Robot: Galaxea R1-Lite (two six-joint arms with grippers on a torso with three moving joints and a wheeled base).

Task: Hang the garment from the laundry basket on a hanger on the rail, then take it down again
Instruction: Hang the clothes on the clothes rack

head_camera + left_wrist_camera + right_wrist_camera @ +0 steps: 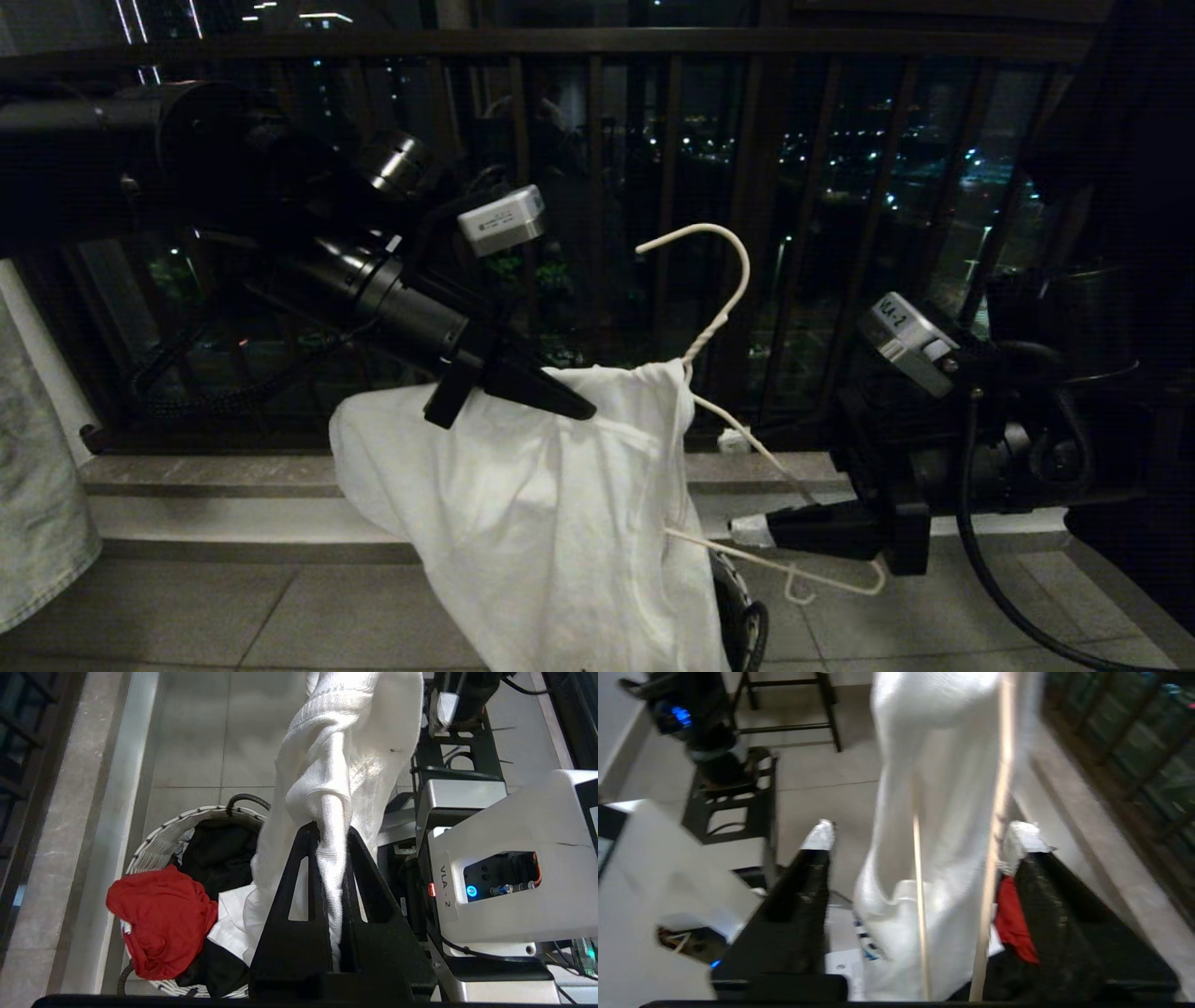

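The white garment (523, 504) hangs bunched from my left gripper (560, 397), which is shut on a twisted fold of it (332, 830) above the laundry basket (187, 816). The white wire hanger (719, 280) stands tilted with its hook up. One shoulder is inside the garment's neck and the other sticks out towards my right gripper (752, 532). That gripper (922, 835) is open, its taped fingertips (822, 835) wide apart. Two hanger wires (917, 882) and the cloth run between them, one wire close against the far finger. The rail is out of view.
A red cloth (159, 914) and a black garment (219, 854) lie in the basket. Pale denim (37, 467) hangs at the far left. The dark balcony railing (597, 42) and a stone sill (215, 471) stand just behind. The robot's base (504, 858) is beside the basket.
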